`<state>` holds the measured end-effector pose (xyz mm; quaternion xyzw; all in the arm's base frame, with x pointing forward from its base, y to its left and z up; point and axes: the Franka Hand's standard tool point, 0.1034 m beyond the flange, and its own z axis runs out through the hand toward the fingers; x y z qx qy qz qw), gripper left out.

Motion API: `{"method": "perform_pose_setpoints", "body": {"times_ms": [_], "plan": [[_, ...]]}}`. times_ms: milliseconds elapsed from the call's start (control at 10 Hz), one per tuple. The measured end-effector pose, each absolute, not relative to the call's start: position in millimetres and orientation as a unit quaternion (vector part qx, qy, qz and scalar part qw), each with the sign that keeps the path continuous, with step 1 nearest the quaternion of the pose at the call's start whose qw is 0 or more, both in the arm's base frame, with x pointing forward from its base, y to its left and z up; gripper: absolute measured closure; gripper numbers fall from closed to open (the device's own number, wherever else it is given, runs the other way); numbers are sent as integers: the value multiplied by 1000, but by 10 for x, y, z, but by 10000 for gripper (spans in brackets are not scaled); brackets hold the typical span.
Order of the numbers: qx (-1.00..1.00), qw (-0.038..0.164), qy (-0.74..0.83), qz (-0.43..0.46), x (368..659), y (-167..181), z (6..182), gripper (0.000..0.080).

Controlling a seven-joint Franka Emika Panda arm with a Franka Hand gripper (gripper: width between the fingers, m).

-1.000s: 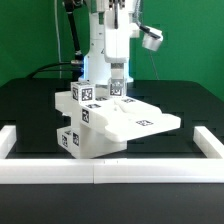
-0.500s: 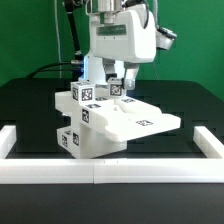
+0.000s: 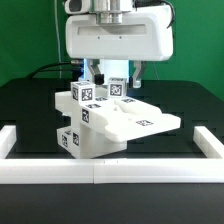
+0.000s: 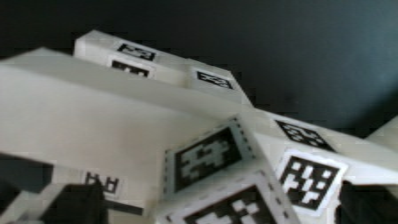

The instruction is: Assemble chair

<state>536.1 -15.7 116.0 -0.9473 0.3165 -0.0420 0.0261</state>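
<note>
Above the black table [image 3: 30, 110], the gripper [image 3: 115, 82] hangs jaws wide and empty over the tagged chair [image 3: 115, 125] sitting mid-table behind the border rail [image 3: 110, 172]; risk: descending fingers clip an upright block and shift the assembly.

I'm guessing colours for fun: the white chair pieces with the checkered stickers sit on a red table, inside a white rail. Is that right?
Not quite. The table is black, not red, as the exterior view shows. The rest is right: the white chair with its checkered stickers sits on it, inside the white rail.
</note>
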Motion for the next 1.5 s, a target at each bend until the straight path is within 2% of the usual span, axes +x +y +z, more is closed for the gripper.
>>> {"method": "perform_pose_setpoints", "body": {"times_ms": [600, 800, 900, 1000, 1100, 1500], "plan": [[-992, 9, 117, -45, 5360, -177, 1159, 151], [-991, 9, 124, -45, 5359, -177, 1159, 413], [-991, 9, 126, -45, 5360, -177, 1159, 413], [-990, 10, 137, -45, 5360, -177, 1159, 514], [-990, 10, 137, -45, 5360, -177, 1159, 514], [-947, 19, 318, -45, 5370, -163, 1162, 514]]}}
